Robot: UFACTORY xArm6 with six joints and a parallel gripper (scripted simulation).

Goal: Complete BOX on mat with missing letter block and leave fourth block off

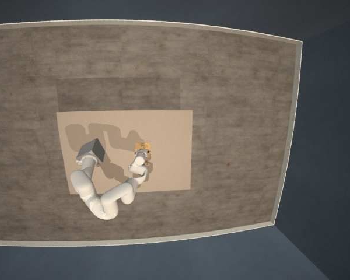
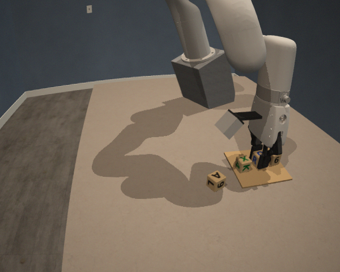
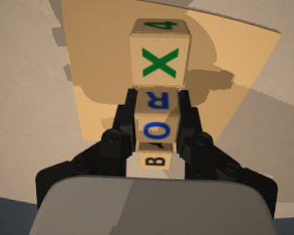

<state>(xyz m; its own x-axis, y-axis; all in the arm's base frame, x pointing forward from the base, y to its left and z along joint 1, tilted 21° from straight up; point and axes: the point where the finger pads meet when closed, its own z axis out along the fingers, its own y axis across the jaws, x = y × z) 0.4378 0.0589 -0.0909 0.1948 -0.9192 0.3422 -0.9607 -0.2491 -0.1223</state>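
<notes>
I have the black two-fingered gripper (image 3: 158,140) clamped on the tan wooden O-topped block (image 3: 158,129), set low over the orange square mat (image 3: 102,33) between the green-X block (image 3: 159,58) and the B block (image 3: 154,157), filling the row's gap.

From above, my own forearm is covering most of the mat (image 1: 137,146), and the blocks on it are showing too small for any letter to be read. In the exterior view my hand (image 2: 265,158) is hiding most of the O block (image 2: 255,158), so only its R side and a sliver of blue on top are showing. The wrist view is showing the B block (image 3: 154,157) partly hidden behind the O block; its top face and part of one side are peeking out. My fingers are covering the O block's flanks there. The A block (image 2: 216,181) is lying outside the wrist view entirely.
</notes>
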